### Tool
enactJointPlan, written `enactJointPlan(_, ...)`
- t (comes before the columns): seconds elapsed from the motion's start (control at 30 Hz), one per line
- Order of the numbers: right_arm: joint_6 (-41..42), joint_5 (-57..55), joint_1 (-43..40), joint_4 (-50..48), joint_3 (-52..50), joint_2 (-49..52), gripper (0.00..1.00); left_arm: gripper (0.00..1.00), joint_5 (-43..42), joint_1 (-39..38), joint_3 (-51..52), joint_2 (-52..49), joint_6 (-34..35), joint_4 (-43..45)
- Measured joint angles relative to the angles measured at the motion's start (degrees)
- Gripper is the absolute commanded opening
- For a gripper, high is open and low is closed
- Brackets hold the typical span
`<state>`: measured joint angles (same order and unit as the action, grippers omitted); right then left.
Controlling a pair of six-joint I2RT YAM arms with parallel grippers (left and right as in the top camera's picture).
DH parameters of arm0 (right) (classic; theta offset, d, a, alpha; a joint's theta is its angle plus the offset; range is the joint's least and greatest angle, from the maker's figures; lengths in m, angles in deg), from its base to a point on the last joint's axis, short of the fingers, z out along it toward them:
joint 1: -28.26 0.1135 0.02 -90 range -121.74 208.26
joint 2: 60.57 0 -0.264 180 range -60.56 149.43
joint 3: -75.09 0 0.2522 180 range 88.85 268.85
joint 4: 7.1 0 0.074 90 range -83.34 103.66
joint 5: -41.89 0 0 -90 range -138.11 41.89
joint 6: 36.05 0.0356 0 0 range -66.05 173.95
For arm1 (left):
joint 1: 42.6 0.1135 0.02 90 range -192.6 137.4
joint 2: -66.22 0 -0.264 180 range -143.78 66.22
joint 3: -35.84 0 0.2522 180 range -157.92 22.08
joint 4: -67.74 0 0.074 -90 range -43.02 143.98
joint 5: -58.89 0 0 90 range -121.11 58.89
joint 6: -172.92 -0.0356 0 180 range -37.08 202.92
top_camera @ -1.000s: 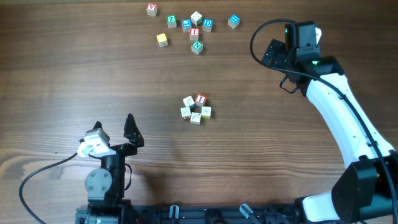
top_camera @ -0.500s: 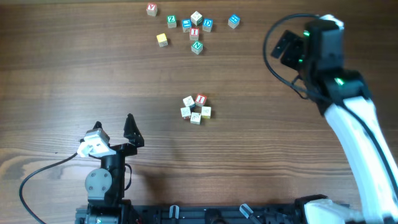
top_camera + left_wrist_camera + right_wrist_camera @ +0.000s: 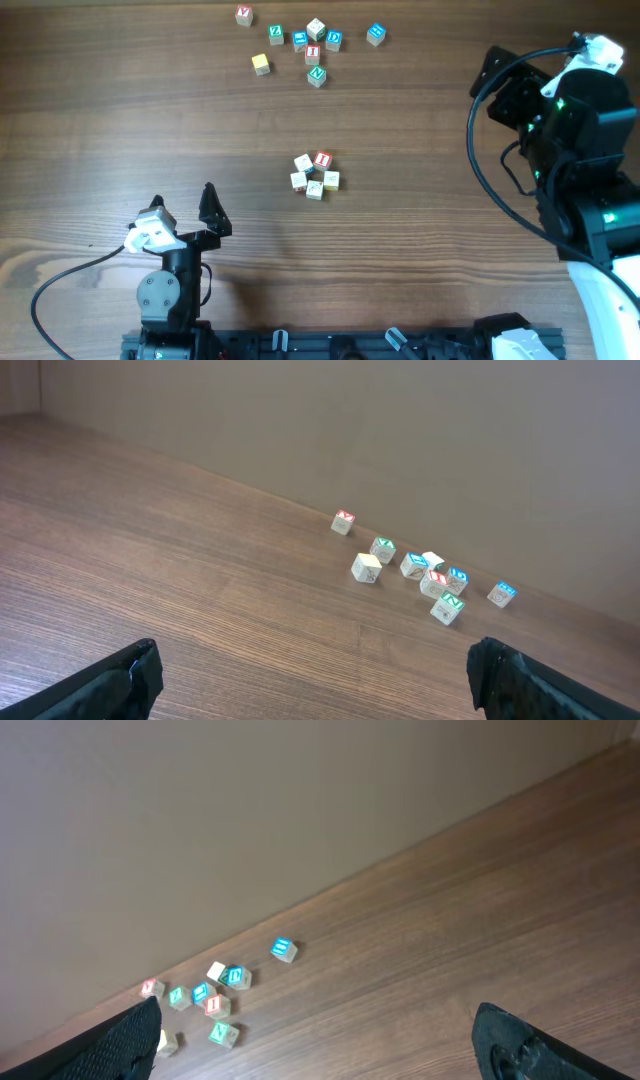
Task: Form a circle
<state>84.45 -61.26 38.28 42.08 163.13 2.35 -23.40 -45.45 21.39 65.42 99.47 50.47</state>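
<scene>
Your right arm has swung away from the middle of the worktop (image 3: 100, 120). A second ago it reached in near the far loose cubes (image 3: 312, 45); now it is pulled back to the right edge. The right end effector (image 3: 503, 82) is wide open and carries nothing, and its wrist view shows only the back wall, bare wood and the scatter by the left finger. The left end effector (image 3: 183, 200) has not moved. It sits parked near your base, also wide open and empty.

The circle (image 3: 315, 175) has not shifted across these frames. It lies mid-worktop, well apart from both arms and from the scatter at the far edge. Neither wrist camera sees it.

You have 5 cubes set in a tight ring, with the red-faced cube (image 3: 322, 159) at the far-right spot. I'd judge the task finished or nearly so, and the right arm's retreat looks like clearing away, not a new reach.

The ring points nowhere. It is about as wide as it is deep, so it has no true long axis. Whether every cube touches its neighbour is too small to tell.
</scene>
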Motion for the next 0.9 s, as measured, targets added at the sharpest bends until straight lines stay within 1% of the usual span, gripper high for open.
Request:
enactJointPlan(0.27,0.00,0.00,0.00,0.22,-1.36,4.24,1.00,1.00,0.00,0.00,0.00,0.00,0.00,0.00)
enactJointPlan(0.47,0.00,0.00,0.00,0.37,-10.54,2.84,1.00,1.00,0.00,0.00,0.00,0.02,0.00,0.00)
enactJointPlan(0.5,0.00,0.00,0.00,0.35,-13.22,1.57,0.99,1.00,0.00,0.00,0.00,0.00,0.00,0.02)
enactJointPlan(0.67,0.00,0.00,0.00,0.17,-20.17,-2.54,1.00,1.00,0.00,0.00,0.00,0.00,0.00,0.00)
enactJointPlan(0.9,0.00,0.00,0.00,-0.63,-28.39,-3.13,1.00,1.00,0.00,0.00,0.00,0.00,0.00,0.00)
